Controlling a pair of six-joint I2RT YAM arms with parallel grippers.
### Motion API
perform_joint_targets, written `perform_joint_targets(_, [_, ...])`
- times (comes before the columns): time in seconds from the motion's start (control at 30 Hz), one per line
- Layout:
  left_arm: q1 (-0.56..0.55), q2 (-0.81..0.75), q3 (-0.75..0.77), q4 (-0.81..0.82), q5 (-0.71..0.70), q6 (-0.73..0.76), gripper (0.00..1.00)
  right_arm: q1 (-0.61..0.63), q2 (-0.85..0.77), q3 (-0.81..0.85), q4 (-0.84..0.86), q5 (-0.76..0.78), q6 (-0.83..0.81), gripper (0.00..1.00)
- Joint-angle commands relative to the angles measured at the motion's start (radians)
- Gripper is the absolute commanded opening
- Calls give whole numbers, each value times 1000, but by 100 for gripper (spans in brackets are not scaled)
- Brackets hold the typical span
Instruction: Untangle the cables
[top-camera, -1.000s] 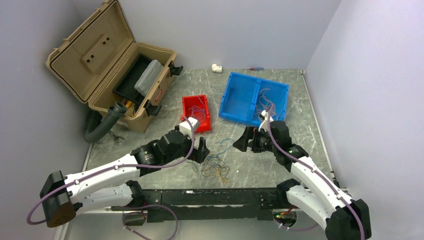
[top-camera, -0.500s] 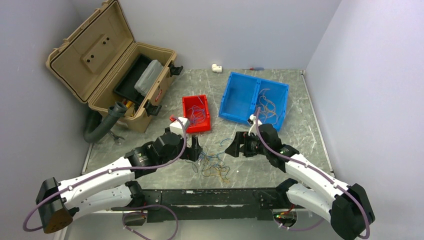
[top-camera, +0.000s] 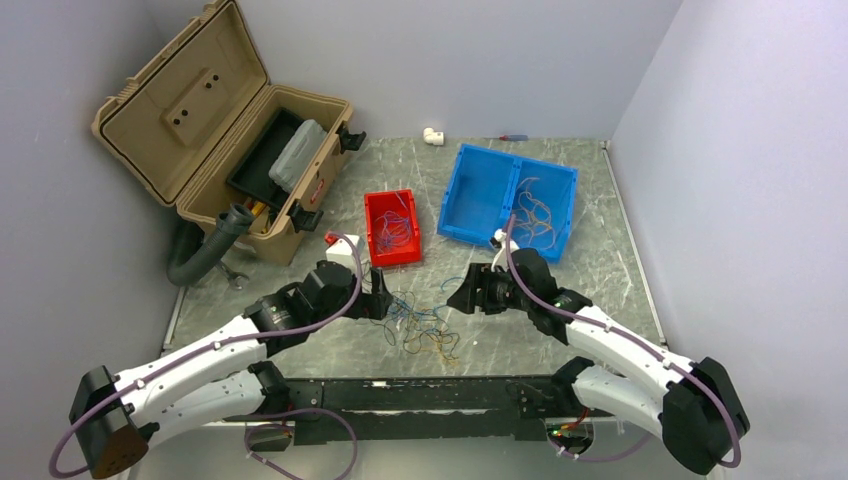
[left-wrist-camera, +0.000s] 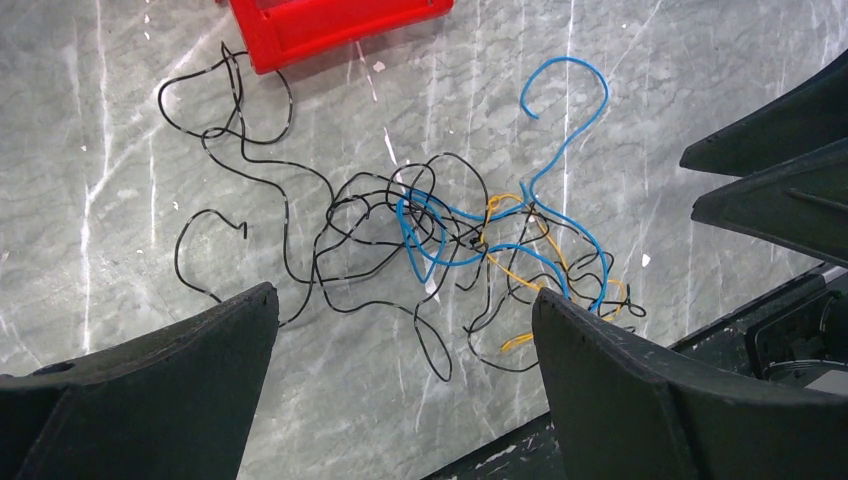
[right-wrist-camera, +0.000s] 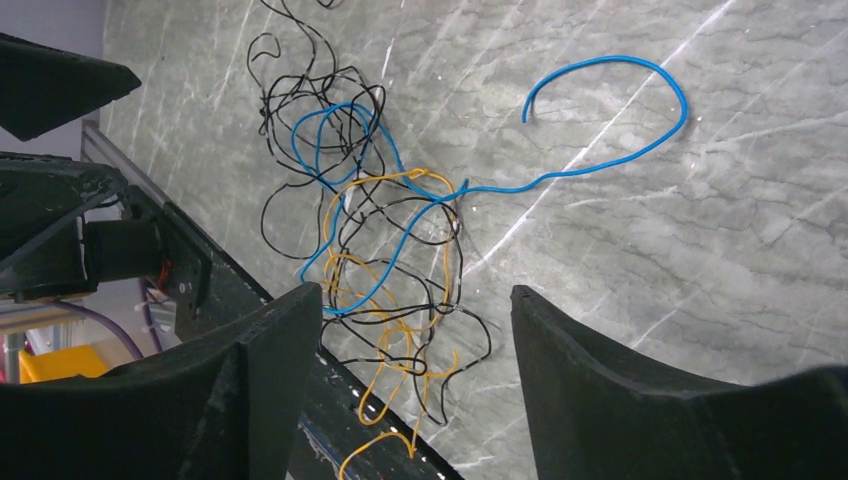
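The cables (top-camera: 428, 326) lie in a loose tangle of black, blue and yellow-orange strands on the marble table, between my two grippers. In the left wrist view the tangle (left-wrist-camera: 440, 235) sits just beyond the open left gripper (left-wrist-camera: 405, 293), with black loops and a yellow strand reaching between its fingers. My right gripper (right-wrist-camera: 415, 291) is open over the tangle's near edge (right-wrist-camera: 385, 250), where yellow and black loops lie between its fingers untouched. One blue strand (right-wrist-camera: 684, 105) curls away to the right. From above, the left gripper (top-camera: 380, 298) and the right gripper (top-camera: 462, 292) flank the pile.
A red bin (top-camera: 377, 215) and a blue two-part bin (top-camera: 462, 195) behind the tangle hold more thin wires. An open tan toolbox (top-camera: 190, 110) and a black pipe (top-camera: 210, 250) are at the far left. A black rail (top-camera: 420, 395) runs along the table's near edge.
Both grippers have shifted left, the right one closing in on the tangle and the left one drawing back from it. The right gripper's fingers have narrowed somewhat. The cables have not moved.
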Motion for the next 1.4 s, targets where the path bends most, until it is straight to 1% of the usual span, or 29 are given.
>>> perform_joint_targets(0.0, [11, 7, -10, 34, 53, -6, 99, 30, 28, 39, 79, -12, 23, 69])
perform_joint_targets(0.1, [12, 47, 3, 37, 84, 2, 99, 65, 53, 55, 47, -5, 17, 69])
perform_joint_targets(0.2, [13, 88, 17, 26, 100, -1, 99, 100, 78, 44, 39, 14, 45, 69])
perform_joint_targets(0.43, [13, 141, -1, 88, 130, -28, 99, 207, 112, 13, 140, 70, 139, 70])
perform_joint_targets(0.67, [13, 188, 28, 92, 124, -19, 99, 307, 181, 45, 181, 78, 141, 69])
perform_joint_targets(0.73, [13, 192, 37, 88, 120, -17, 99, 342, 205, 54, 180, 93, 144, 67])
perform_joint_targets(0.77, [13, 193, 41, 83, 118, -15, 99, 358, 212, 59, 176, 106, 144, 63])
perform_joint_targets(0.8, [13, 192, 43, 83, 116, -15, 99, 371, 215, 64, 170, 118, 143, 57])
perform_joint_targets(0.83, [12, 189, 44, 81, 114, -14, 100, 378, 216, 68, 163, 131, 141, 49])
perform_joint_targets(0.87, [12, 186, 42, 80, 112, -14, 99, 385, 214, 74, 153, 143, 138, 39])
perform_joint_targets(0.97, [14, 179, 42, 78, 107, -10, 99, 388, 185, 103, 89, 189, 114, 15])
perform_joint_targets(1.0, [14, 177, 42, 76, 107, -7, 99, 388, 170, 117, 56, 207, 104, 8])
perform_joint_targets(1.03, [15, 177, 44, 74, 107, -5, 100, 388, 152, 131, 24, 226, 91, 4])
perform_joint_targets(1.13, [16, 182, 54, 59, 105, 6, 99, 388, 105, 179, -67, 282, 53, 2])
perform_joint_targets(1.17, [16, 183, 59, 56, 105, 8, 99, 388, 91, 195, -93, 294, 44, 0])
perform_joint_targets(1.27, [16, 190, 63, 57, 109, 16, 97, 388, 59, 229, -154, 337, 28, 0])
perform_joint_targets(1.37, [16, 199, 67, 69, 129, 23, 95, 388, 39, 244, -173, 344, 22, 0])
